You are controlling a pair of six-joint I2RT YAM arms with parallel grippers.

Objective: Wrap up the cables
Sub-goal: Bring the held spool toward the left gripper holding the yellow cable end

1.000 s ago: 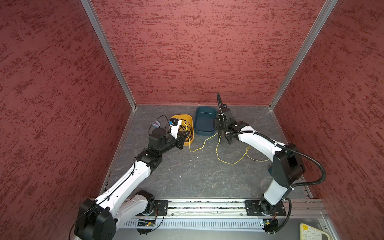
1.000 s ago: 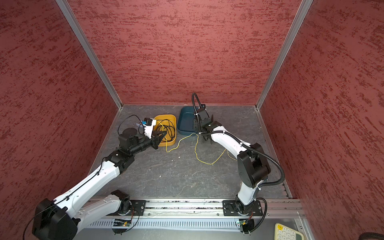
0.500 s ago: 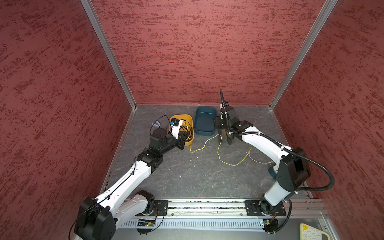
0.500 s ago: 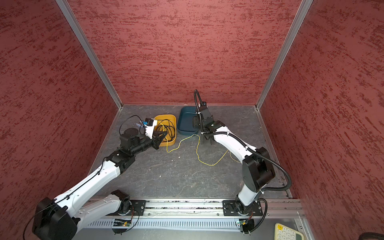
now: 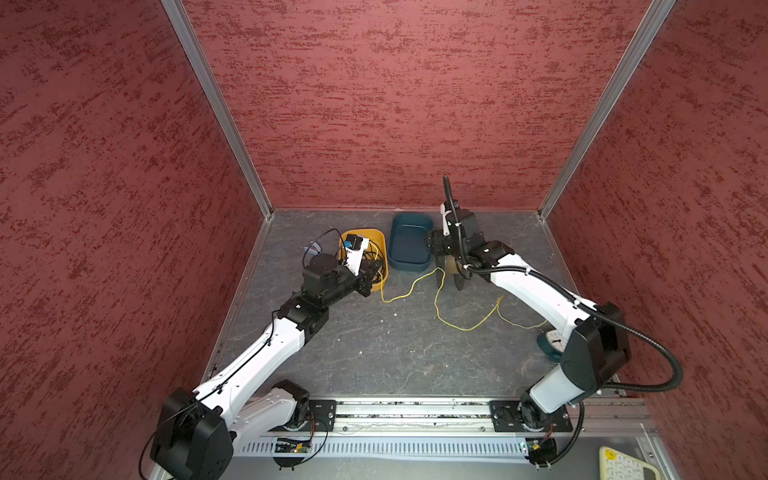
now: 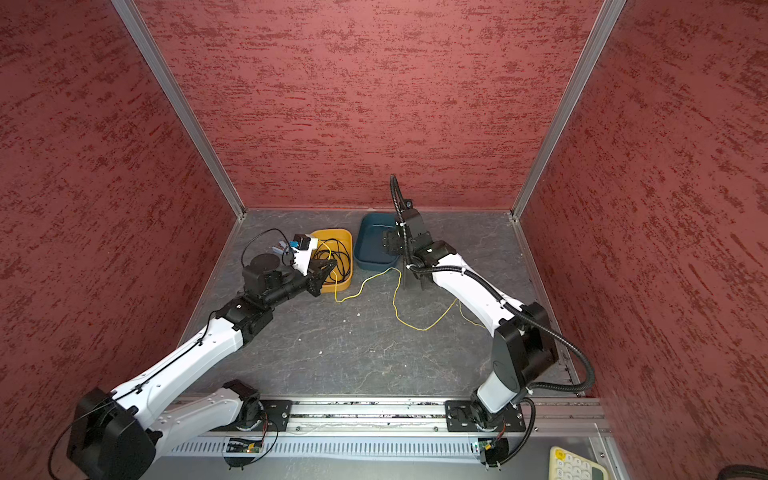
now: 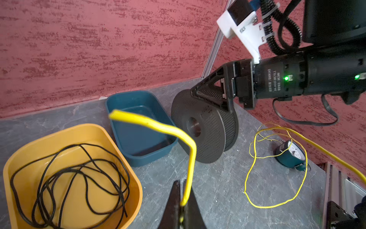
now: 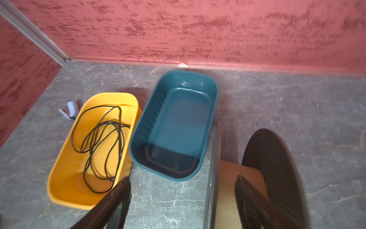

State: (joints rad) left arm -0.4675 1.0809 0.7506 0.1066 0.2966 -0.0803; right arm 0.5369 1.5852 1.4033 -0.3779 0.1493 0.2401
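The cables are one thin yellow wire (image 5: 436,300) (image 6: 394,308) lying in loose loops on the grey floor. My left gripper (image 7: 182,183) (image 6: 331,267) is shut on one end of it beside the orange tray, and the wire (image 7: 189,158) arches up out of the jaws. A black perforated spool (image 7: 200,128) (image 5: 452,272) stands on edge by the blue tray. My right gripper (image 8: 182,179) (image 7: 210,95) is open at the spool's top. One of its fingers (image 8: 250,198) is between the flanges over the brown core (image 8: 227,188), the other outside.
An orange tray (image 7: 136,190) (image 8: 59,178) holds a tangled black cord (image 8: 103,142). Next to it stands a blue tray (image 8: 215,93) (image 5: 409,216). A small teal clock (image 7: 291,156) (image 5: 550,340) lies near my right arm's base. Red walls close in three sides.
My right gripper's jaws have spread wider over the spool, and that arm's elbow has swung out to the right. The left gripper holds still with the wire.
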